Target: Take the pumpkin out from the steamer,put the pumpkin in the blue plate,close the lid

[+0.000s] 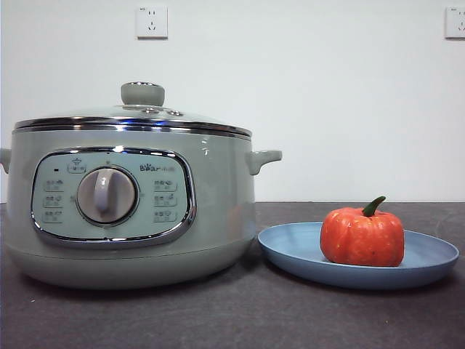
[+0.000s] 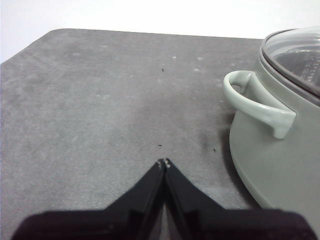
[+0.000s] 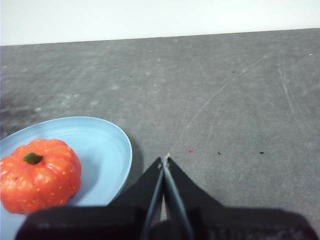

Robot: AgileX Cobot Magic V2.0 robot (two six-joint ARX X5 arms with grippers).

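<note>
Pumpkin (image 1: 362,238) sits on blue plate (image 1: 429,256); lid (image 1: 134,118) covers steamer (image 1: 218,218)

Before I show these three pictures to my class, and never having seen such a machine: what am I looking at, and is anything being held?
It is a two-armed table robot. One picture looks level across the dark grey table; the other two come from cameras on each arm's wrist. The large sage-green electric steamer stands with its chrome-rimmed glass lid on. Beside it, the small orange ribbed pumpkin sits in the shallow light-blue plate. The left gripper, near the steamer's side handle, and the right gripper, beside the plate, are both shut and hold nothing.
</note>
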